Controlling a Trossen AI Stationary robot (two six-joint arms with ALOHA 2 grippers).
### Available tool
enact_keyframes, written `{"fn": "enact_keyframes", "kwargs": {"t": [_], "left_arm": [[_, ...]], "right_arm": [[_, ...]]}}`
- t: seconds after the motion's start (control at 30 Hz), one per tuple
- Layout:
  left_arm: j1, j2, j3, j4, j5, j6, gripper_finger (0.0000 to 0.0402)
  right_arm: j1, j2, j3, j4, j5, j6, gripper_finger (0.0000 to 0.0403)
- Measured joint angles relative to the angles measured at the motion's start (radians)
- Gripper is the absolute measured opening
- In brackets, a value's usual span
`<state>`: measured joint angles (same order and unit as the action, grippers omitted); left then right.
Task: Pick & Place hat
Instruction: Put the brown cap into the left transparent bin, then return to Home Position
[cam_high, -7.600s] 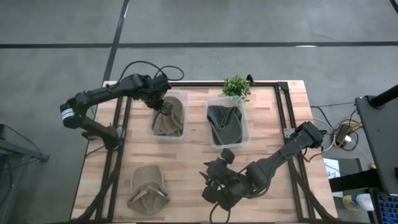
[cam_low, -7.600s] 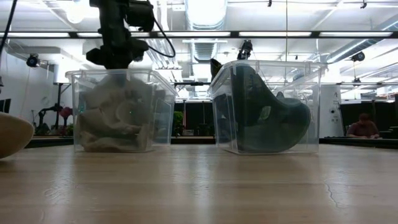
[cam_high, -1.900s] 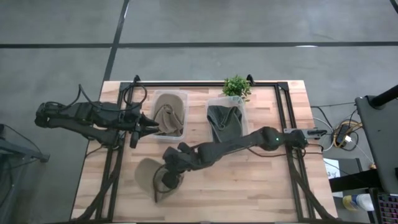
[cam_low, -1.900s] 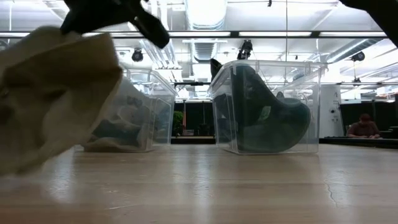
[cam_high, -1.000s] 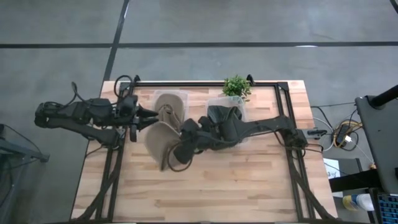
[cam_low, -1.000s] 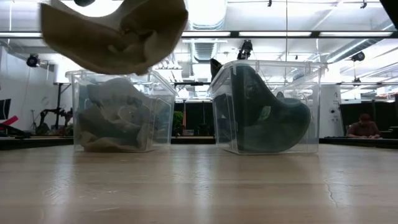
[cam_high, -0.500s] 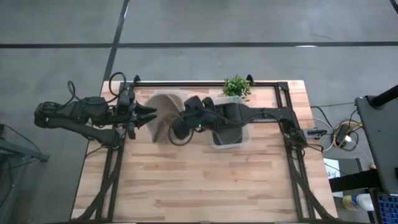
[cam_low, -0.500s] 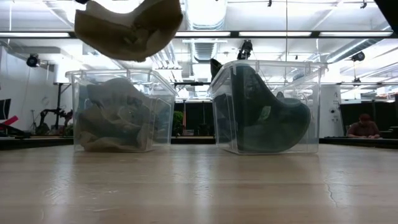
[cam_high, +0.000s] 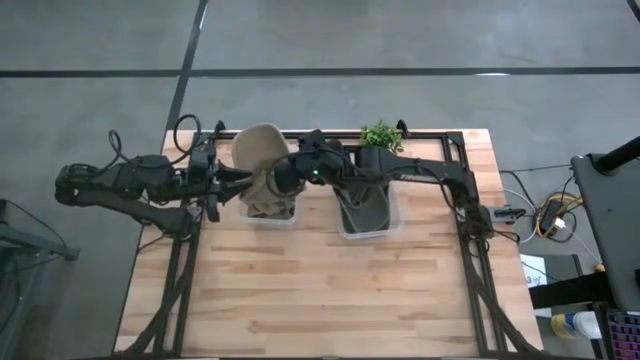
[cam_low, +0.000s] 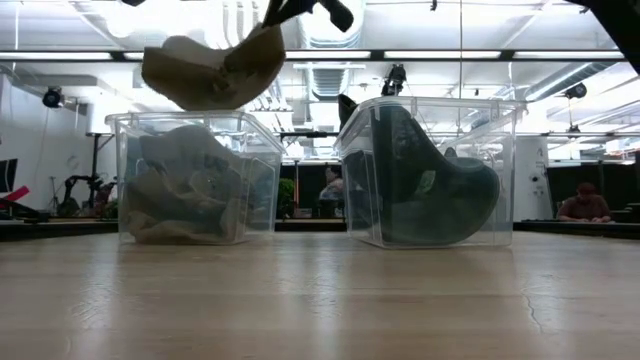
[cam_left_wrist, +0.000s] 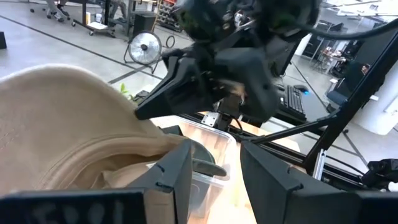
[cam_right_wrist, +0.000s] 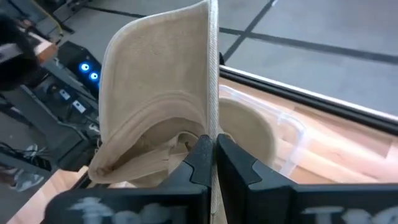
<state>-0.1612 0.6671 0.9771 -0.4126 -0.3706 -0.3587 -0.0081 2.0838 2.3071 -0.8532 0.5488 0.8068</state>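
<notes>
A tan hat (cam_high: 258, 150) is held above the left bin (cam_high: 272, 205), upper centre of the overhead frame, its brim clamped by the right gripper (cam_high: 283, 178). The left gripper (cam_high: 240, 181) is positioned beside that bin, fingers parted, grasping nothing. A dark hat (cam_high: 362, 212) is contained in the right bin (cam_high: 388, 222).

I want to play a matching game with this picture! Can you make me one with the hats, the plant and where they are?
Things:
1. tan hat
2. dark hat
3. little plant
4. left gripper

Places:
A. at the table's far edge
B. inside the right-hand bin
C. pinched in the right gripper, above the left-hand bin
D. fingers open, beside the left-hand bin

Pairs: 1-C, 2-B, 3-A, 4-D
</notes>
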Motion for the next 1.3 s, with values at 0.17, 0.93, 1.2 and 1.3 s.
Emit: {"fn": "enact_keyframes", "kwargs": {"t": [0.17, 0.93, 1.2, 1.3], "left_arm": [[0.0, 0.001, -0.001, -0.006, 0.002, 0.0, 0.0128], [0.0, 0.002, -0.019, -0.055, 0.003, -0.004, 0.0128], [0.0, 0.002, -0.03, -0.069, 0.002, 0.01, 0.0128], [0.0, 0.003, -0.036, -0.082, 0.002, 0.014, 0.0128]], "right_arm": [[-0.023, 0.001, -0.064, 0.032, -0.032, 0.036, 0.0008], [-0.06, 0.0, -0.176, 0.191, -0.254, -0.147, 0.0221], [0.0, -0.003, -0.094, -0.029, -0.248, -0.259, 0.0178], [0.03, -0.003, -0.099, -0.06, -0.232, -0.302, 0.0099]]}}
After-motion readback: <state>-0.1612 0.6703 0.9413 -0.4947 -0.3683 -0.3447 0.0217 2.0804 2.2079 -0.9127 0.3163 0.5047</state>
